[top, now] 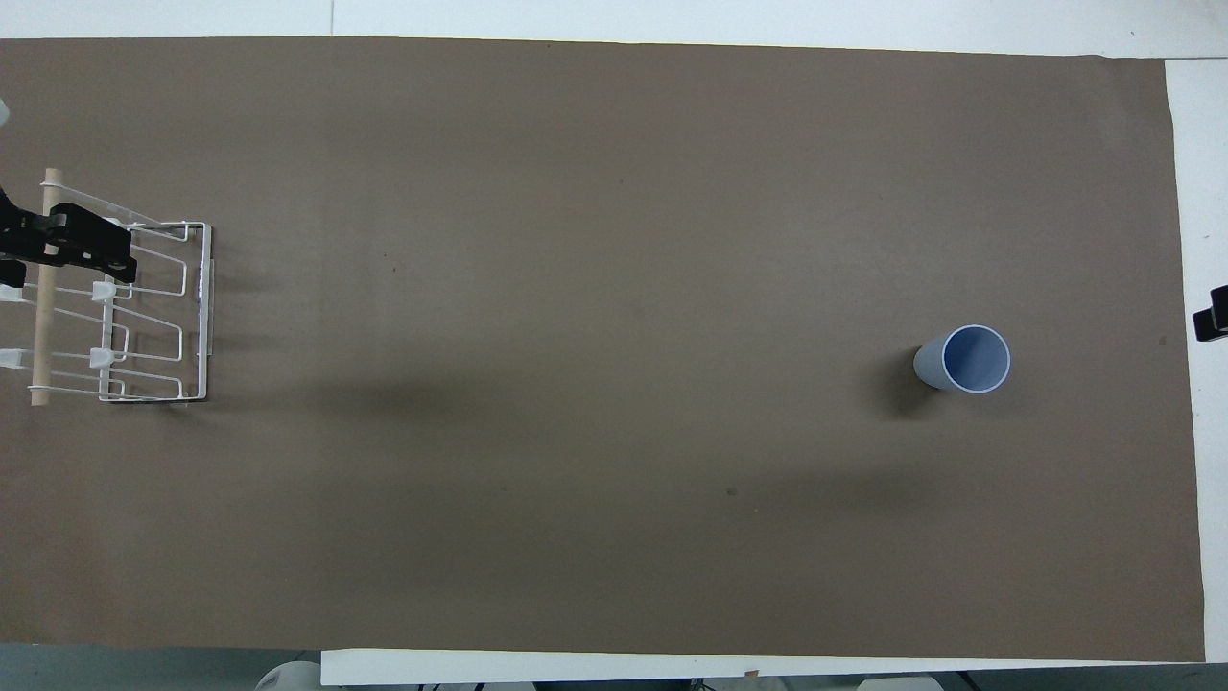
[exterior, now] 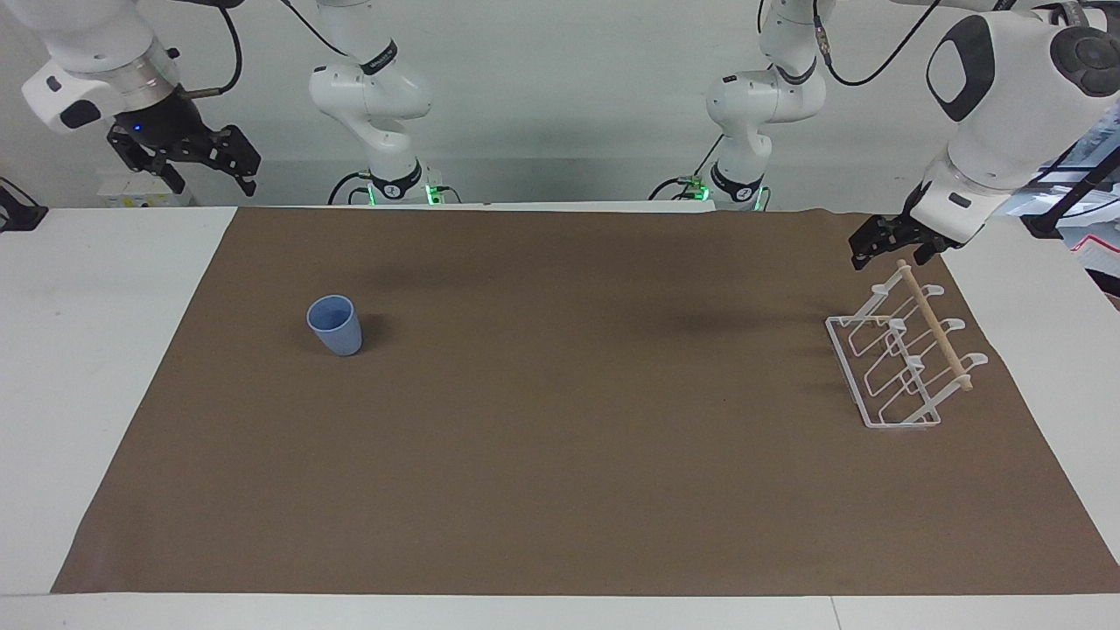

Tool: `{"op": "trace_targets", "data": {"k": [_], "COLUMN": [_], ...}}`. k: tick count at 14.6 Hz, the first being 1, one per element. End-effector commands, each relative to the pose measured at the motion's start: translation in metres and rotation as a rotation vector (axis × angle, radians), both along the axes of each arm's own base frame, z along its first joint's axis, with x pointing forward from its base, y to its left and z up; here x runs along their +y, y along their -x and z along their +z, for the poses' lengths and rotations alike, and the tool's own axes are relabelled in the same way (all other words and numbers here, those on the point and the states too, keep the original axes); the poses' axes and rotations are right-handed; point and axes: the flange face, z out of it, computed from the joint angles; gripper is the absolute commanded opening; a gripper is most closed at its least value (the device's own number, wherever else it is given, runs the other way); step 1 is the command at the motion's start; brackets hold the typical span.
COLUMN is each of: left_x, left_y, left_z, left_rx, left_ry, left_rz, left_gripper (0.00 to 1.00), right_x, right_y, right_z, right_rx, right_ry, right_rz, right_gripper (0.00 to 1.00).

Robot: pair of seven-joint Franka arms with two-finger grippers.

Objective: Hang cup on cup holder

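The cup (exterior: 335,325) is a small light-blue tumbler that stands upright, mouth up, on the brown mat toward the right arm's end; it also shows in the overhead view (top: 964,360). The cup holder (exterior: 901,367) is a white wire rack with a wooden dowel, standing at the left arm's end of the mat; it also shows in the overhead view (top: 144,317). My left gripper (exterior: 891,254) hangs open and empty over the holder's dowel, as the overhead view (top: 67,248) also shows. My right gripper (exterior: 210,175) is open and empty, raised over the table's white margin, far from the cup.
A brown mat (exterior: 560,455) covers most of the white table (exterior: 96,350). The arms' bases (exterior: 394,184) stand at the robots' edge. Only a tip of the right gripper (top: 1213,321) shows at the overhead view's edge.
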Motion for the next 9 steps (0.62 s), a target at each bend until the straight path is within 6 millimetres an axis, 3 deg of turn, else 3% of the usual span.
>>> {"op": "trace_targets", "data": {"k": [1,5,8,9], "left_x": [-0.003,-0.003,-0.003,-0.003], "left_y": [0.004,0.004,0.004,0.004], "left_z": [0.0,0.0,-0.001,-0.001], "left_rx": [-0.004,-0.004,-0.002,-0.002], "left_ry": [-0.011,-0.011,-0.012,-0.012], "left_rz": [0.005,0.006,0.006,0.006], "left_gripper": [1.0,1.0,1.0,1.0], "right_x": [0.002,0.003,0.011,0.012], "right_y": [0.001,0.005,0.017,0.02], "right_z": [0.001,-0.003,-0.048,-0.071], "right_rx": [0.006,0.011,-0.056,-0.082], "right_ry": [0.001,-0.004,-0.011,-0.031], "right_rz": [-0.007,0.007,0.03,0.036], "right_gripper": [1.0,1.0,1.0,1.0]}}
